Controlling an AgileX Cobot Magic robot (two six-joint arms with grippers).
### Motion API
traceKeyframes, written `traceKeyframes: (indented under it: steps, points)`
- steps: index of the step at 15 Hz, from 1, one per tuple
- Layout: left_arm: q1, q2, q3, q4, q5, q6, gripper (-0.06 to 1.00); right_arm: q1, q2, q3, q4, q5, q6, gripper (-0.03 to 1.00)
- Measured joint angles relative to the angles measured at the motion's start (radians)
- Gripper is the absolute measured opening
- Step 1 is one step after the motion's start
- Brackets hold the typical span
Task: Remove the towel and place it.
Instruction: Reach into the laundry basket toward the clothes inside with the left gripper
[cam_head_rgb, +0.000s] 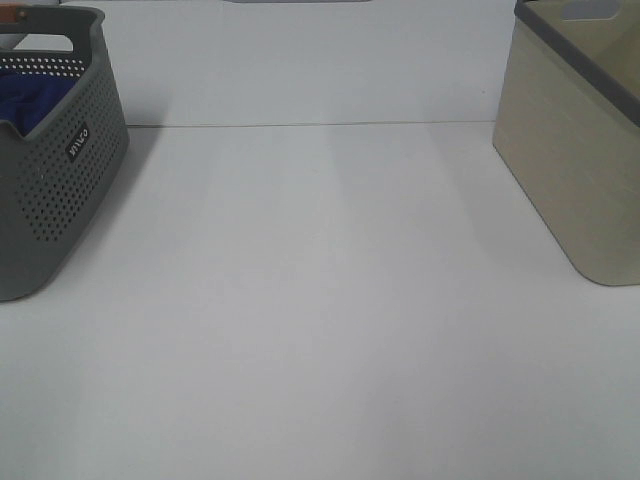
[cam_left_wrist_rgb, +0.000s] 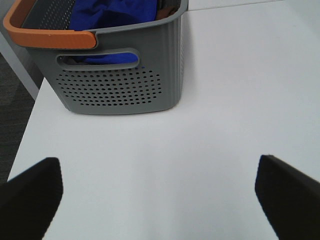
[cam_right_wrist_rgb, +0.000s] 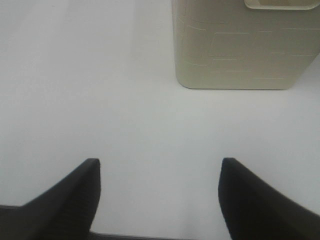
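The royal-blue towel (cam_head_rgb: 28, 98) lies bunched inside the grey perforated basket (cam_head_rgb: 60, 200) at the far left of the table. In the left wrist view the towel (cam_left_wrist_rgb: 112, 12) fills the basket (cam_left_wrist_rgb: 120, 90), which has an orange handle (cam_left_wrist_rgb: 47, 36). My left gripper (cam_left_wrist_rgb: 159, 165) is open and empty over the white table, a short way in front of the basket. My right gripper (cam_right_wrist_rgb: 160, 162) is open and empty over the table, short of the beige basket (cam_right_wrist_rgb: 245, 45). Neither gripper shows in the exterior high view.
A beige basket (cam_head_rgb: 580, 150) with a dark grey rim stands at the right of the table. The white table (cam_head_rgb: 320, 320) stretches between the two baskets. In the left wrist view the table's edge (cam_left_wrist_rgb: 25, 130) and dark floor lie beside the grey basket.
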Motion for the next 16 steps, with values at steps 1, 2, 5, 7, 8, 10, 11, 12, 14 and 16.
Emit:
traceKeyframes:
  steps: [1, 2, 5, 7, 8, 10, 11, 12, 14, 16]
  points:
    - [0.0, 0.0, 0.0, 0.0, 0.0, 0.0, 0.99, 0.0, 0.0, 0.0, 0.0, 0.0, 0.0, 0.67]
    - [0.0, 0.0, 0.0, 0.0, 0.0, 0.0, 0.99, 0.0, 0.0, 0.0, 0.0, 0.0, 0.0, 0.67]
    - [0.0, 0.0, 0.0, 0.001, 0.0, 0.0, 0.99, 0.0, 0.0, 0.0, 0.0, 0.0, 0.001, 0.67]
    - [0.0, 0.0, 0.0, 0.001, 0.0, 0.0, 0.99, 0.0, 0.0, 0.0, 0.0, 0.0, 0.001, 0.67]
    - [0.0, 0.0, 0.0, 0.001, 0.0, 0.0, 0.99, 0.0, 0.0, 0.0, 0.002, 0.0, 0.001, 0.67]
    - [0.0, 0.0, 0.0, 0.001, 0.0, 0.0, 0.99, 0.0, 0.0, 0.0, 0.004, 0.0, 0.001, 0.67]
    - [0.0, 0.0, 0.0, 0.001, 0.0, 0.0, 0.99, 0.0, 0.0, 0.0, 0.005, 0.0, 0.001, 0.67]
    - [0.0, 0.0, 0.0, 0.001, 0.0, 0.0, 0.99, 0.0, 0.0, 0.0, 0.008, 0.005, 0.001, 0.67]
    - [0.0, 0.0, 0.0, 0.002, 0.0, 0.0, 0.99, 0.0, 0.0, 0.008, 0.008, 0.012, 0.001, 0.67]
    - [0.0, 0.0, 0.0, 0.002, 0.0, 0.0, 0.99, 0.0, 0.0, 0.012, 0.008, 0.012, 0.001, 0.67]
